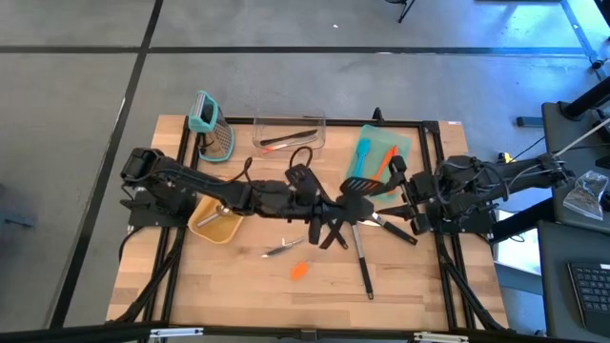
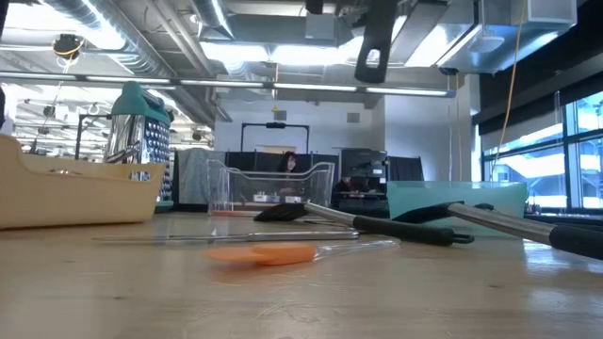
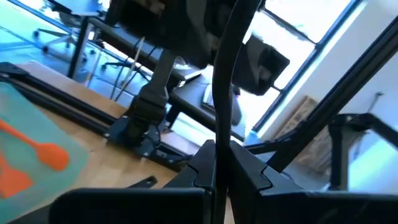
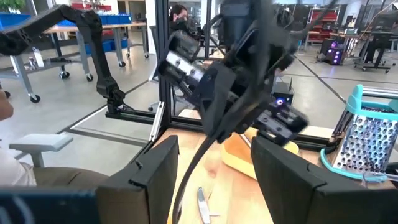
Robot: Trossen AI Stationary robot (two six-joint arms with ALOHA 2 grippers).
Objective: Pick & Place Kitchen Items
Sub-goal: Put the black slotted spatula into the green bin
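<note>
- The left end effector is stretched out over the middle of the wooden counter. In the left wrist view its fingers are clamped on the thin dark handle of a black utensil, holding it lifted.
- The right end effector sits over the counter's right side, just beside the left one, its two fingers spread apart with part of the lifted utensil between them.
- A black slotted turner lies between the two arms, its long handle running toward the counter's near edge.
- An orange spatula and a thin metal piece lie loose on the bare wood in front of the left arm.
- A teal tray at the back right holds a teal spatula and an orange one.
- A clear bin at the back centre holds a dark utensil.
- A teal-handled box grater stands at the back left, with a yellow container under the left arm.
</note>
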